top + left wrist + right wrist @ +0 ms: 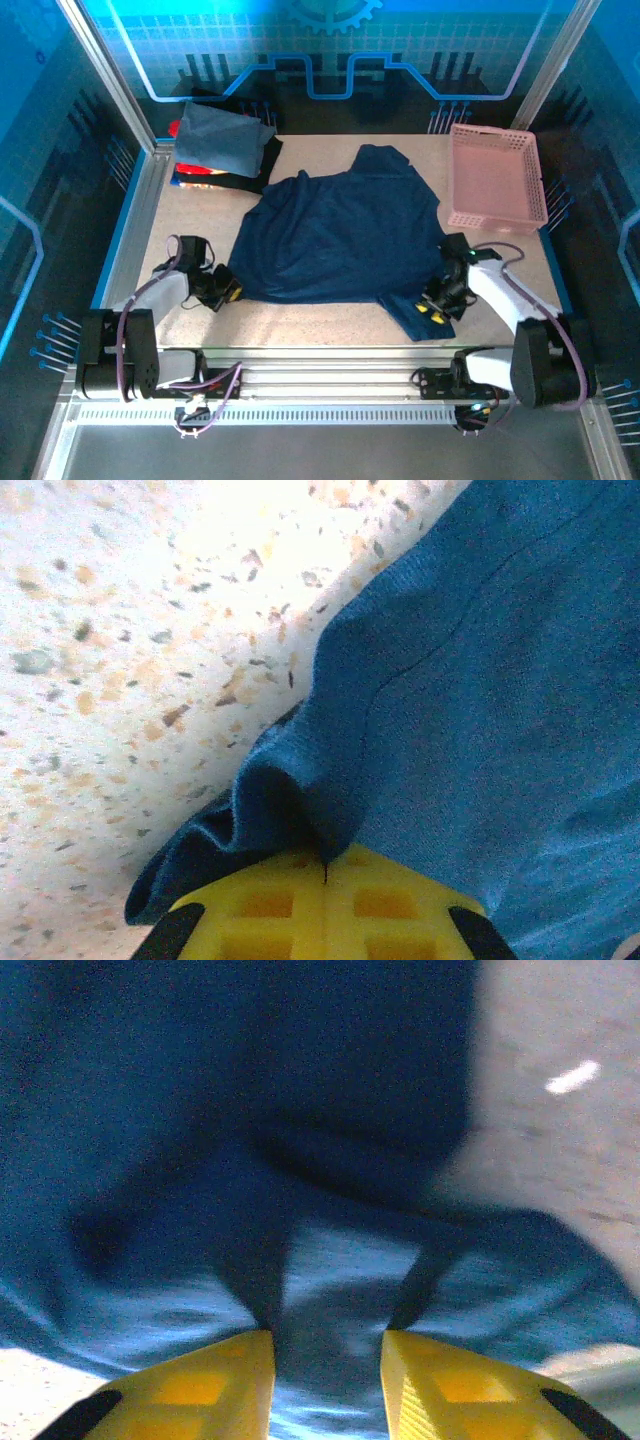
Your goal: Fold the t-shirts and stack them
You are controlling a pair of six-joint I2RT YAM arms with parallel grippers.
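Down low, the left claw point(325, 878) is pressed together, pinching the hem of the navy shirt point(480, 710) — bare table point(100, 630) opens ahead-left. The right claw point(326, 1380) stands spread — shirt cloth lies between and ahead of its fingers.

On table point(330, 325): tee point(340, 235) lying spread at centre. Behind it, at far-left corner: stack point(220, 145) sitting just beside tee's far-left edge. At far right: basket point(497, 175) sitting just right of tee. At tee's near-left edge: left gripper point(222, 290) resting. Over tee's near-right corner: right gripper point(437, 305) moving, cloth lying between fingers.
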